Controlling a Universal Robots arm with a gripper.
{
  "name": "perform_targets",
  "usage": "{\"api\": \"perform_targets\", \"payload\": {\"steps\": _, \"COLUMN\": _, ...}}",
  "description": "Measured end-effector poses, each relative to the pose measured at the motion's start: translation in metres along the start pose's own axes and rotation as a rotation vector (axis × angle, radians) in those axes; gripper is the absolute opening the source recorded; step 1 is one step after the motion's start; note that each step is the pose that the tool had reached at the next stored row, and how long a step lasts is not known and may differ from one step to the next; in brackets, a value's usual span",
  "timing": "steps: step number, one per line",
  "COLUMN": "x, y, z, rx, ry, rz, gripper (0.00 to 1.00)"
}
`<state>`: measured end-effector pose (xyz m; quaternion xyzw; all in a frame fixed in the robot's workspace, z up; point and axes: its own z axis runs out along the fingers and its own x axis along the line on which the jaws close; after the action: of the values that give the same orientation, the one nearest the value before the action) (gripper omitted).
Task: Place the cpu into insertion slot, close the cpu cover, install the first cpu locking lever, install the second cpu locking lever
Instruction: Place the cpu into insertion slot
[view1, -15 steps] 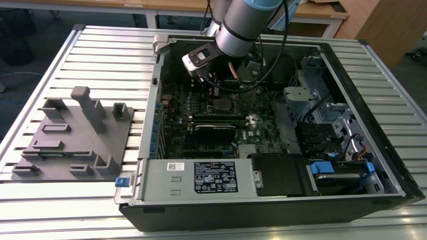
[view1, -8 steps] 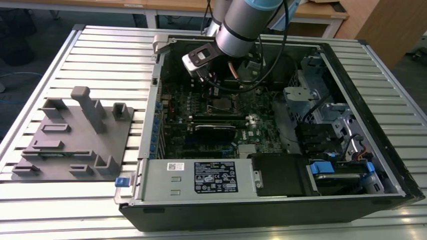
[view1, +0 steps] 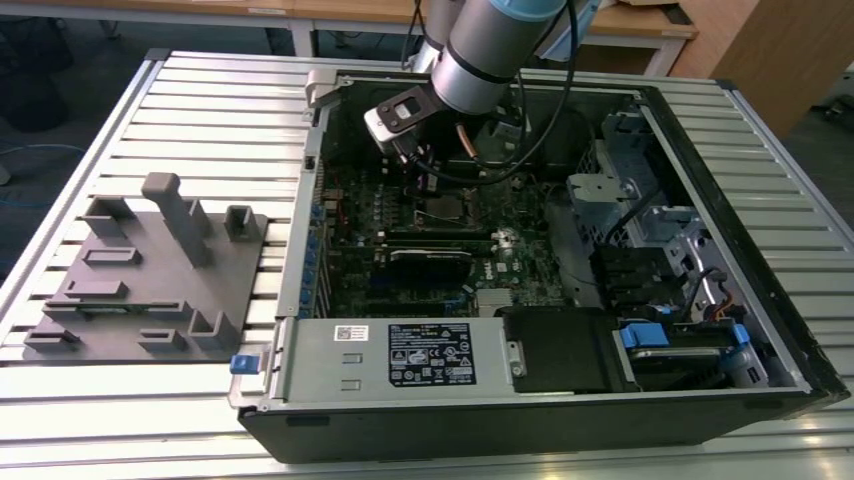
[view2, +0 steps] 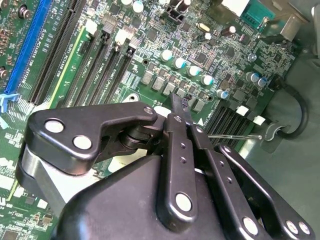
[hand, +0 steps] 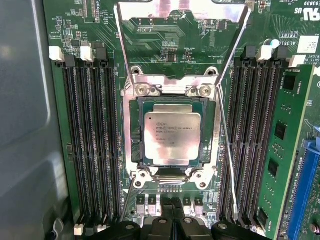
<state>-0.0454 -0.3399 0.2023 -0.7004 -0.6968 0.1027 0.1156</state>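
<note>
Hand (hand: 172, 202) hovers, seemingly closed; cpu (hand: 172, 137) sits in insertion slot (hand: 141, 150).

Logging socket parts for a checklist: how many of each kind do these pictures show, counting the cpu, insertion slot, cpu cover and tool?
cpu: 1
insertion slot: 1
cpu cover: 1
tool: 1
Total: 4

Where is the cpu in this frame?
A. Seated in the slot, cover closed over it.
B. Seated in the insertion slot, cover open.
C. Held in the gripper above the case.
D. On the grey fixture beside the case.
B: in the first wrist view the cpu lies flat in the insertion slot, while the cpu cover is swung back, clear of it.
</note>
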Motion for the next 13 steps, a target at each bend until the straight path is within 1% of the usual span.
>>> {"api": "perform_targets", "payload": {"steps": 13, "x": 0.0, "y": 0.0, "z": 0.0, "rx": 0.0072, "ry": -0.0001, "rz": 0.0, "gripper": 0.1}}
